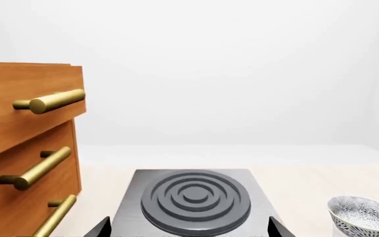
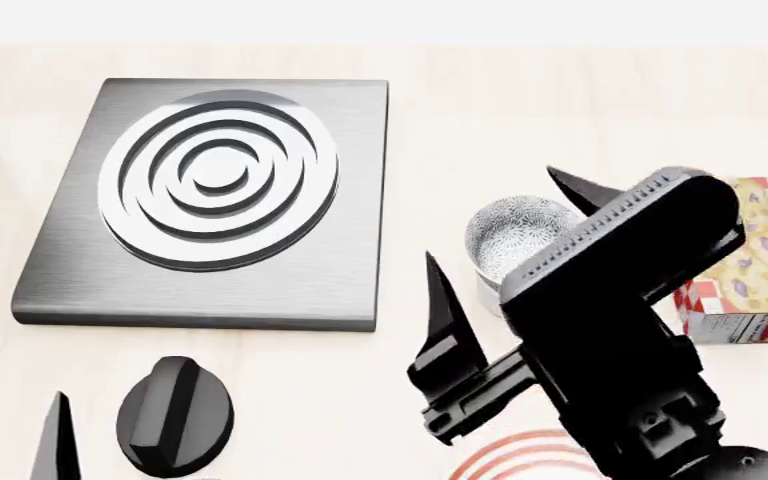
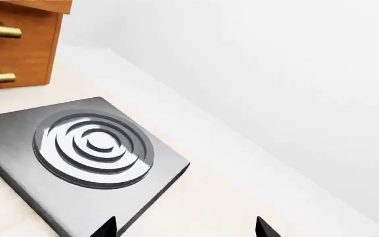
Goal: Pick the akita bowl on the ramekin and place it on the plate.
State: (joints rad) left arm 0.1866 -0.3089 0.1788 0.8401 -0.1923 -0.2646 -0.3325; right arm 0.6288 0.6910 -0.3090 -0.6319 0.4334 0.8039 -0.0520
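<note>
**Spotter:** Your right gripper (image 2: 524, 235) is spread wide in the head view, one dark fingertip (image 2: 440, 290) to the left of the akita bowl (image 2: 515, 235) and the other at its far right edge, neither clearly touching. That bowl sits right of the grey burner plate (image 2: 211, 205), with a sliver of white ramekin (image 2: 488, 292) showing under its near left side.

**Operator:** And the plate?

**Spotter:** You only get its red rings (image 2: 518, 458) at the near edge, mostly behind your right arm. A checkered snack box (image 2: 758, 265) lies to the right of the bowl, and a black knob (image 2: 175, 415) sits near you, left of centre. One tip of your left gripper (image 2: 57, 440) shows at the near left; I cannot tell there how it stands.

**Operator:** Left wrist?

**Spotter:** Two tips (image 1: 97, 228) stand well apart over the burner plate (image 1: 193, 197), holding nothing. A wooden drawer unit (image 1: 25, 148) with brass handles is on the left; a speckled bowl (image 1: 364, 217) is on the right.

**Operator:** Right wrist?

**Spotter:** Both tips (image 3: 107, 228) show spread at the frame's edge, with the burner plate (image 3: 91, 153) and the drawer unit (image 3: 18, 44) beyond. No bowl is visible here.
</note>
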